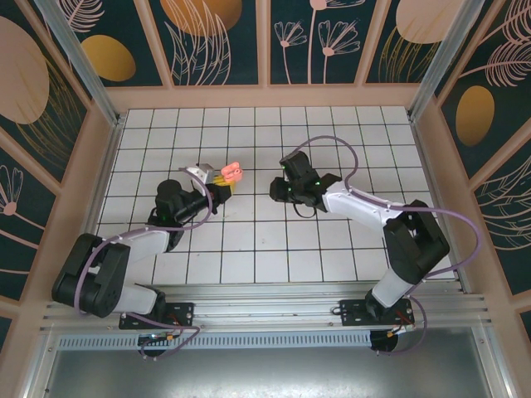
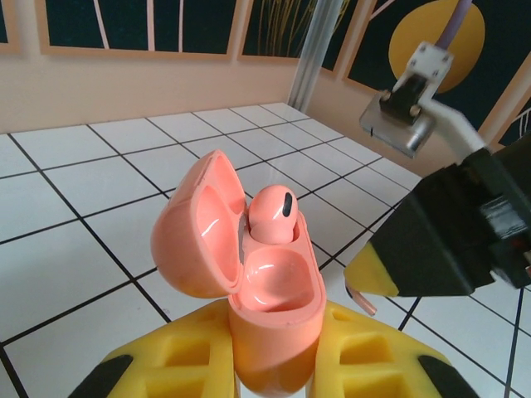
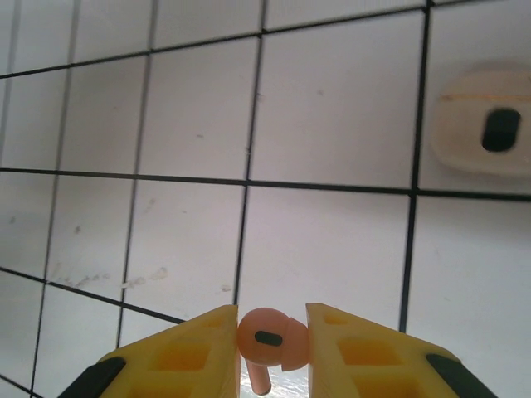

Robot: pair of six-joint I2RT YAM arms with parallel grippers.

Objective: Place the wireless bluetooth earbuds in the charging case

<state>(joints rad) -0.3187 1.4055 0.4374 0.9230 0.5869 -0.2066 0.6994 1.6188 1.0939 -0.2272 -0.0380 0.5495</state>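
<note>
The left gripper (image 2: 278, 358) is clamped on the base of the charging case (image 2: 274, 290), held above the table's (image 1: 249, 249) middle with its lid open and one earbud (image 2: 270, 214) seated inside. The right gripper (image 3: 272, 323) pinches the second earbud (image 3: 267, 340) between its fingertips.

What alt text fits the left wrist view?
An open pink case, gripped between the left hand's yellow fingers, has one earbud seated inside and the slot in front of it empty. The right hand hangs close at the right, above a white tiled floor.
</note>
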